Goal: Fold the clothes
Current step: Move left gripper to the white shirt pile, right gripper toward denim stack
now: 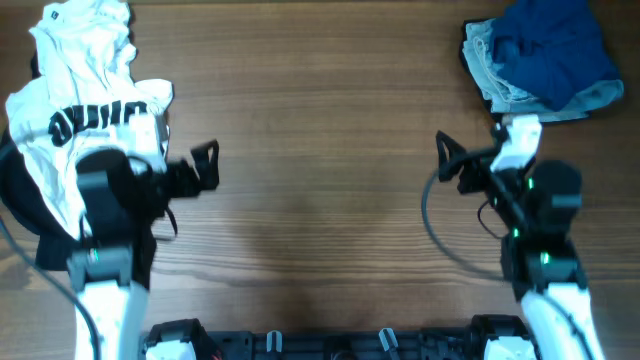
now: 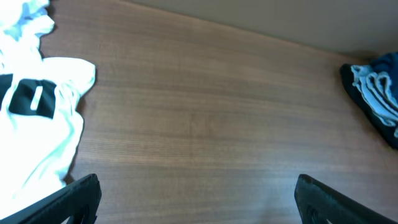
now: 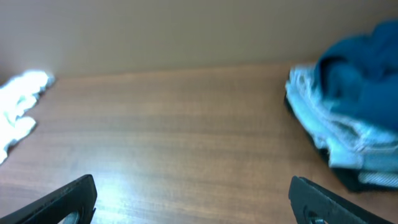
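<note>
The white garment (image 1: pixel 85 110) heaped on the black garment (image 1: pixel 22 208) at left, and navy (image 1: pixel 555 45) on denim (image 1: pixel 488 72) at upper right, risk lifting together as tangles, while the left gripper (image 1: pixel 207 166) and right gripper (image 1: pixel 444 160) gape wide, empty.

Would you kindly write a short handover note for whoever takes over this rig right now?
Left hand: open, empty, beside the left heap.
Right hand: open, empty, in front of the right heap.
Things: the white garment with black lettering lies crumpled at the left edge over the black garment. The navy-blue garment sits on the pale-denim garment at the far right.
Done: nothing visibly folded.
Left: spread and fold each garment.
</note>
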Controlling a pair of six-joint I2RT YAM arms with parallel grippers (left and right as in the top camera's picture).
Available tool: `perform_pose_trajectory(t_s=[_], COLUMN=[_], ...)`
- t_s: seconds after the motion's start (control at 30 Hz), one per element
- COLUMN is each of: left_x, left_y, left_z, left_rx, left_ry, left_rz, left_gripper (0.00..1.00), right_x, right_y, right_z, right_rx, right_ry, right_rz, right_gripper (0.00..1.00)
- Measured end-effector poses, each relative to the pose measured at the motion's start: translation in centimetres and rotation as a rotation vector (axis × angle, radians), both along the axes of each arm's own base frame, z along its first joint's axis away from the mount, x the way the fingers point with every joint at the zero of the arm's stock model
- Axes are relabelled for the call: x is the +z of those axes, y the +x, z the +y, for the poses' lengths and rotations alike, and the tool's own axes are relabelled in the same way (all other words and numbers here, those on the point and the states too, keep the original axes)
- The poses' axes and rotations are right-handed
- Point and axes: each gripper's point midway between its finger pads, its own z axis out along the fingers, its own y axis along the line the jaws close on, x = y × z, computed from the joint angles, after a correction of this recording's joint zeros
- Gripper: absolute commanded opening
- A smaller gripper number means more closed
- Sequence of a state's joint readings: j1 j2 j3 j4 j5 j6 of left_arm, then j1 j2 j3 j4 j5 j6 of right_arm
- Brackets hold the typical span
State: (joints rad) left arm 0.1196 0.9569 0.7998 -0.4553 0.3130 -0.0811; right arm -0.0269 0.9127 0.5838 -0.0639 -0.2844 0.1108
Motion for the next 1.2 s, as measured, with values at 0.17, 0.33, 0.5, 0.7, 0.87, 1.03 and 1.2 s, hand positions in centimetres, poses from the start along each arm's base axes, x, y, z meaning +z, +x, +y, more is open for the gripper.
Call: perform_pose_trajectory(t_s=[0.17,0.33,0.5,0.7,0.87,1.03,1.2], left_x=[0.3,-0.6,-1.8,-5.5,-10.8,-14.3,-14.8], left_y=[2.8,5.1,7.1,9.1,9.2,8.6,7.9], left_z=[0.3,0.6,1.1,4.7,7.8,9.9,11.9], left_rx=[0.000,0.000,0.005,0.102,0.201,0.270,0.343], left_ry=[-0.013,-0.014,-0.014,-0.001,0.035,0.126,0.224], left_rz=[0.104,0.121,0.115,0.173,0.307,0.405,0.438], left_gripper=[1.00,1.00,1.00,1.00,1.00,0.94,0.62], right_x=[-2.9,-5.1,-6.7,-7.6,-7.9,-8.1,-8.2], right_y=[2.0,4.5,6.0,6.2,6.1,6.0,5.9], right_z=[0.0,0.0,0.1,0.2,0.2,0.3,0.3], right_rx=[0.010,0.023,-0.013,-0.054,-0.062,-0.063,-0.064], right_ry=[-0.002,-0.014,0.058,0.131,0.152,0.156,0.157], right_rz=[0.239,0.323,0.351,0.392,0.410,0.422,0.424], right_gripper=[1.00,1.00,1.00,1.00,1.00,1.00,0.98])
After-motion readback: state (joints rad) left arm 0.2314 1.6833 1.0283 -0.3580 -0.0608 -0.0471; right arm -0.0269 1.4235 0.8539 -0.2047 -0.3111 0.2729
